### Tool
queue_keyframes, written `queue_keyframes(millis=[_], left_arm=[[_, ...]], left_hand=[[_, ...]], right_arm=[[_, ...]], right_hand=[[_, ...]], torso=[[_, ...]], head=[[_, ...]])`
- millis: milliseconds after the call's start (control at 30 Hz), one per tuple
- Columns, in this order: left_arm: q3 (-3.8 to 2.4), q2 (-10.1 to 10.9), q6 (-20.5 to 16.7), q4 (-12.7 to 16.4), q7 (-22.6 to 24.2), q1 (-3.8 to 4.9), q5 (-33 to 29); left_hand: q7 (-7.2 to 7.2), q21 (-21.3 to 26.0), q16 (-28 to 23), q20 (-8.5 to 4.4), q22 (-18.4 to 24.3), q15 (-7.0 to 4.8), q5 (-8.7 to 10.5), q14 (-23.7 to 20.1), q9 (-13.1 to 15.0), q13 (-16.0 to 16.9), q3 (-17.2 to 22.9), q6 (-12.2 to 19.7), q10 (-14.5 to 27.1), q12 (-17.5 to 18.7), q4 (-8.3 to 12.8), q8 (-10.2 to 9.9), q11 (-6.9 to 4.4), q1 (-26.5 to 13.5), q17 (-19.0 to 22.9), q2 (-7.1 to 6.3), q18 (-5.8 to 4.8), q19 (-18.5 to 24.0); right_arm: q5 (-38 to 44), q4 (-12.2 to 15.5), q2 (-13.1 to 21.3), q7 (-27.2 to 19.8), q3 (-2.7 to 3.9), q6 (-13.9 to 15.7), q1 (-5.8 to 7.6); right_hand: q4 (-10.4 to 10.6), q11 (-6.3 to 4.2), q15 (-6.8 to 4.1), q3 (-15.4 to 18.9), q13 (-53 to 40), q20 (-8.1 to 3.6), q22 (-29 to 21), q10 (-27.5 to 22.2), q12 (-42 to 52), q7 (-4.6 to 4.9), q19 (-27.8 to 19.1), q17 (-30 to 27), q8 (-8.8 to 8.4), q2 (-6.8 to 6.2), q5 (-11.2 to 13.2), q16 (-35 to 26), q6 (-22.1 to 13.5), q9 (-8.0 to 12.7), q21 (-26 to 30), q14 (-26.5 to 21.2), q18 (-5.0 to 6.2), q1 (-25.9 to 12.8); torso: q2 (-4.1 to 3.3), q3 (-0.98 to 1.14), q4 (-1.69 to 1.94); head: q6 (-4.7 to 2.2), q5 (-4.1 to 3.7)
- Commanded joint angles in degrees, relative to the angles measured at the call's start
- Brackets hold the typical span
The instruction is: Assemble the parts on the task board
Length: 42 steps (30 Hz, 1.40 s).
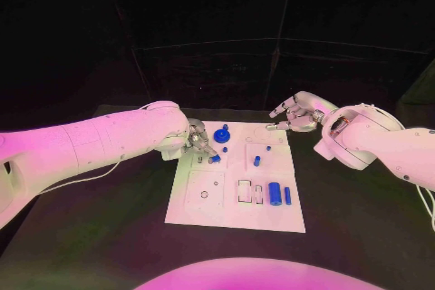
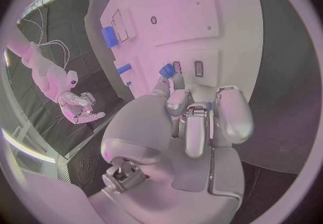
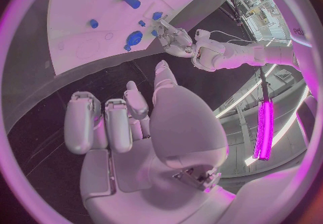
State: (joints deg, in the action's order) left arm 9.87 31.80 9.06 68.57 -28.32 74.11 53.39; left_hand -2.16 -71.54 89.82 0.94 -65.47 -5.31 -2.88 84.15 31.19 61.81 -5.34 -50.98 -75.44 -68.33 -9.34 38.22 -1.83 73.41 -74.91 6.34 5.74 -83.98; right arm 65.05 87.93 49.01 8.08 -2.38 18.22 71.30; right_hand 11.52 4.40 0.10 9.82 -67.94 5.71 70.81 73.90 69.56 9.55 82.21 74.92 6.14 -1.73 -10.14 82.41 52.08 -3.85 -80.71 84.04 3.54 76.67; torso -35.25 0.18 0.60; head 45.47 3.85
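Parts for the assembly are spread over the white task board [image 1: 204, 211], which lies flat in the middle of the black table [image 1: 363, 227]. The left hand [image 1: 199, 143] is reached in over the board's left edge, near its far end, fingers pointed down at the board. A small blue piece [image 1: 215, 158] is pinched at its fingertips [image 2: 176, 81], right at the board's surface beside two small slots [image 2: 188, 68]. Just beyond that hand a round blue knob [image 1: 222, 136] is seen on the board. The right hand [image 1: 295, 117] is held in the air over the board's far right corner; its fingers are loosely curled and apart, nothing is grasped in it, and the board is not touched. Toward the middle of the board a short blue peg [image 1: 258, 160] is seen, with a smaller blue dot [image 1: 268, 148] just past it. Near the board's near right part, two blue cylinders [image 1: 275, 194] are laid side by side, next to a rectangular cut-out [image 1: 244, 190]. No writing can be read on the board.
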Motion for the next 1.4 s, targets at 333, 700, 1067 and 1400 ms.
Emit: queue_keyframes(millis=[333, 700, 1067, 1400], left_arm=[[0.03, 1.7, -10.2, 2.5, 10.7, 0.05, -0.5], [0.10, 5.1, -17.0, 5.3, 16.5, -0.30, -3.6], [0.15, 10.8, -23.9, 8.0, 23.0, -0.50, -16.8], [0.20, 15.3, -22.3, 11.6, 35.0, -0.73, -31.3]], left_hand=[[-1.14, 4.4, 0.0, 0.12, 5.5, 0.49, -0.04, 5.8, -1.2, -7.7, 0.6, 1.5, 4.4, 6.5, 1.4, -2.1, 0.80, 0.7, -14.8, -1.74, 0.09, 1.4], [-2.29, 13.3, -4.8, 1.13, 15.3, 1.47, -0.09, 3.5, -4.5, -21.3, 5.7, 2.2, 12.3, 18.7, 4.6, -5.5, 1.77, 5.6, -8.3, -1.87, 1.90, 5.3], [-2.86, 20.6, -8.6, 1.59, 22.6, 1.87, -0.27, 1.7, -7.8, -25.9, 14.9, 1.6, 13.2, 22.6, 5.5, -7.7, 2.50, 5.6, -3.5, -3.85, 3.14, 7.8], [-4.22, 29.3, -13.4, 2.53, 31.3, 3.01, -0.03, -1.3, -10.9, -28.6, 25.1, 2.1, 15.6, 24.2, 6.9, -9.6, 3.55, 3.8, 2.6, -6.44, 4.43, 11.6]], right_arm=[[2.7, -0.6, -0.9, -2.2, 0.01, -0.3, 0.10], [10.8, -2.7, -4.2, -4.5, -0.05, -0.8, -0.14], [21.2, -8.0, -12.1, -4.5, -0.10, -3.0, -3.00], [25.1, -13.5, -19.3, -4.5, -0.09, -6.4, -5.58]], right_hand=[[-1.5, -0.36, -0.62, -0.3, 0.2, -0.23, 0.0, -0.2, 0.0, -0.44, -0.2, 1.5, 0.77, 1.19, -2.4, -0.3, 0.3, -0.2, 0.3, 3.0, 0.31, 4.9], [-4.5, -0.87, -1.08, -1.2, 0.8, -0.67, -0.2, -0.2, -0.4, -0.93, -0.2, 1.7, 1.75, 2.63, -3.0, -0.4, 2.6, -0.2, 0.5, 3.1, 0.32, 9.7], [-6.0, -1.08, -1.25, -1.9, 0.7, -0.76, 0.2, 0.0, -0.2, -1.10, -0.1, 2.3, 1.74, 3.37, -1.2, -0.1, 4.1, 0.0, 0.4, 3.2, 0.24, 11.4], [-6.4, -1.03, -1.23, -2.1, -0.1, -0.76, 0.6, 0.6, 0.6, -1.04, 0.1, 3.1, 1.17, 3.42, -0.3, 0.3, 3.8, 0.1, 0.1, 3.4, 0.16, 11.4]], torso=[[-0.05, 0.13, 0.03], [-0.03, 0.05, -0.11], [-0.11, -0.11, 0.27], [-0.25, -0.28, 0.02]], head=[[-0.52, -0.04], [-0.65, 0.04], [-0.70, -0.27], [-0.44, 0.17]])
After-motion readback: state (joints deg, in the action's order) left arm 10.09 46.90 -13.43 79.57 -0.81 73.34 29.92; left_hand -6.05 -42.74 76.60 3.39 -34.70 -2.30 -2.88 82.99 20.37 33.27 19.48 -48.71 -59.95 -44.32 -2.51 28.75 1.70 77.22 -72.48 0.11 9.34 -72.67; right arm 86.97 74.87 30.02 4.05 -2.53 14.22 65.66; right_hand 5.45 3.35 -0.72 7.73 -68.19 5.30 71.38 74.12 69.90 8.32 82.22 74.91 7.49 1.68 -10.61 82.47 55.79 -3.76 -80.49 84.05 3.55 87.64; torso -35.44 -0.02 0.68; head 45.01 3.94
